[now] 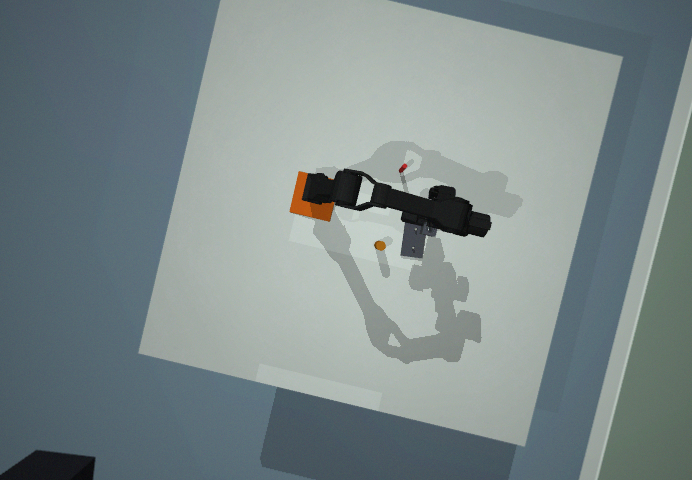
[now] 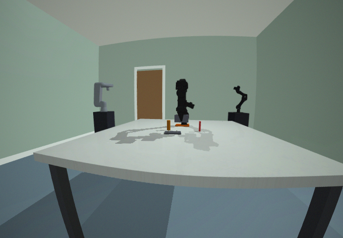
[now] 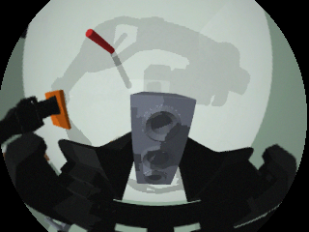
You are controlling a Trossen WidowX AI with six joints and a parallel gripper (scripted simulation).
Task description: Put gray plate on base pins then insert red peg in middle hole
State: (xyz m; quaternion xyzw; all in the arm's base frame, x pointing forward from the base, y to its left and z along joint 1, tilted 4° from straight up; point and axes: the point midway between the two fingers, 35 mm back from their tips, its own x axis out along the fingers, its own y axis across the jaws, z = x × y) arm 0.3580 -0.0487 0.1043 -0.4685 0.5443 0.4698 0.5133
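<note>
The gray plate [image 3: 158,138] hangs between the fingers of the gripper [image 2: 181,117], which are clenched on it. In the exterior view it is held above the table [image 2: 233,156], behind and higher than the base [image 2: 172,132]. From the top the plate [image 1: 415,240] still leaves most of the base uncovered, its long axis running away from the arm [image 1: 415,203]. So, by my reading, the coming move is across to the base and downward, with the plate's holes (three show in the wrist view) to be matched to the pins, which I cannot make out. The red peg [image 1: 403,167] stands beyond the arm from the base; an orange cylinder [image 1: 379,245] stands just beside the base.
</note>
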